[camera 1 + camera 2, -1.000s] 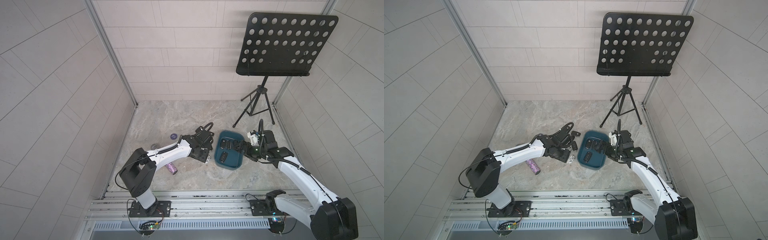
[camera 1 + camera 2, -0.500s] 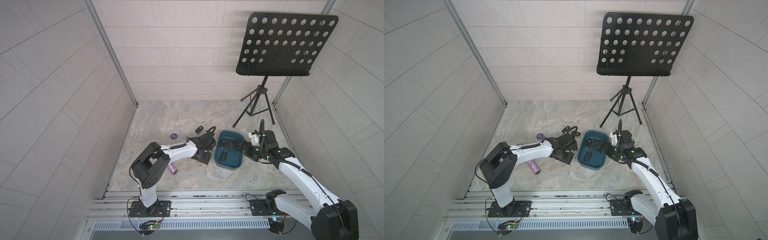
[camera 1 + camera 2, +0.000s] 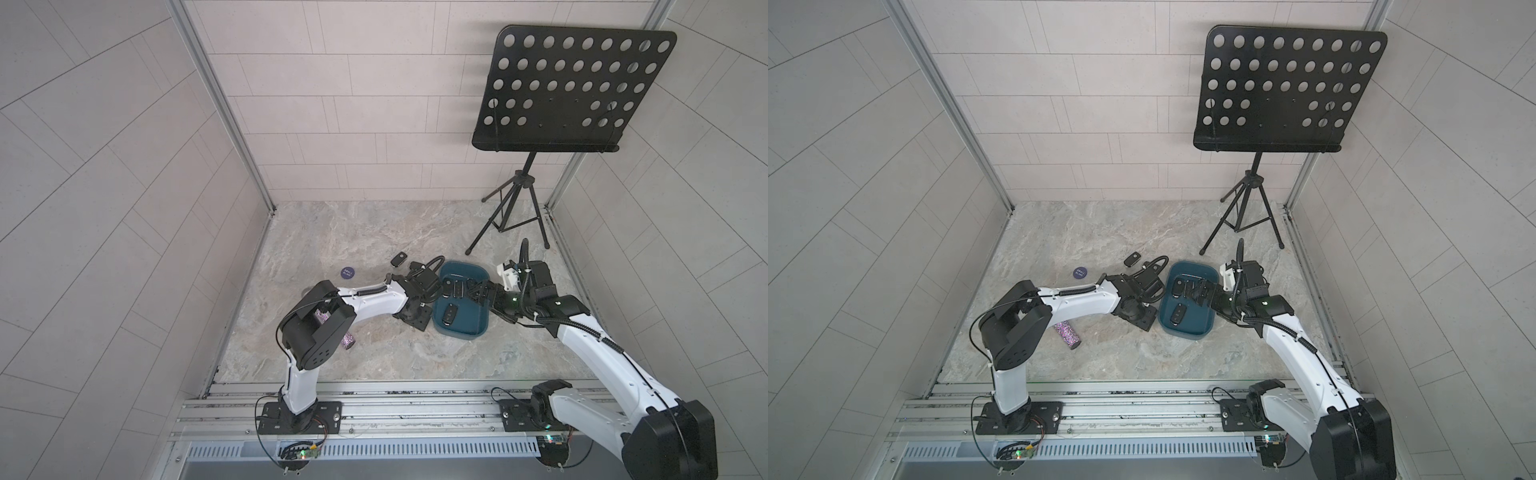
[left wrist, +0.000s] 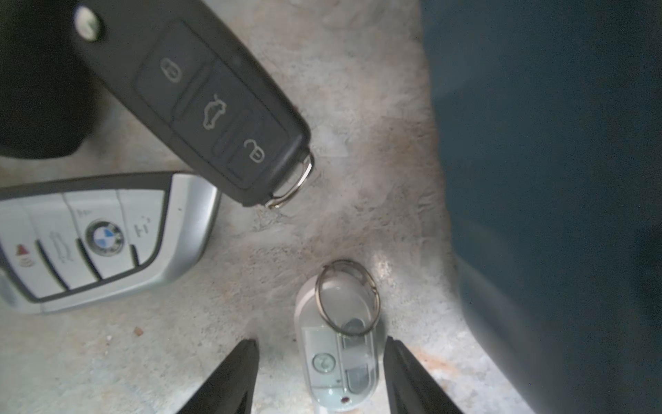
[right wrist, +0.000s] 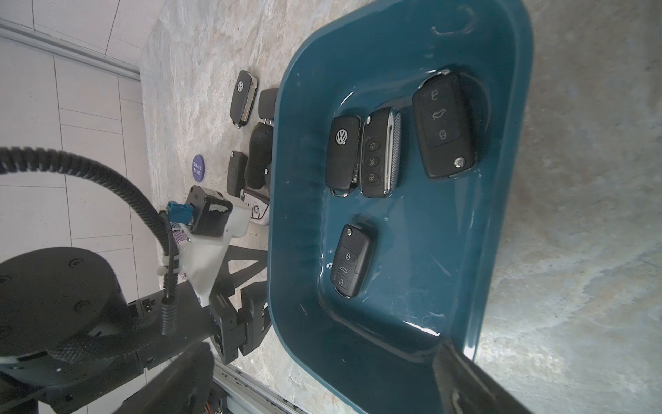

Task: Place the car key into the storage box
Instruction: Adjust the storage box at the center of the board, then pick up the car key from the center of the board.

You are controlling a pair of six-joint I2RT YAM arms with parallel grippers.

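The storage box point(image 4: 555, 179) wall and a silver fob point(image 4: 107, 243) hem the bare floor point(image 4: 358, 107) around the white fob point(image 4: 336, 358).

Both top views looked steeply down from high, the storage box point(image 3: 459, 334) point(image 3: 1190, 332) small and central. The left wrist camera faced the tabletop point(image 4: 358, 107), close beside its wall point(image 4: 537, 179). The right wrist camera peered into the box point(image 5: 394, 340), which all shared.

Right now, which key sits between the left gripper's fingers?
The small white fob with a ring; the black flip key and silver BMW key lie beyond.
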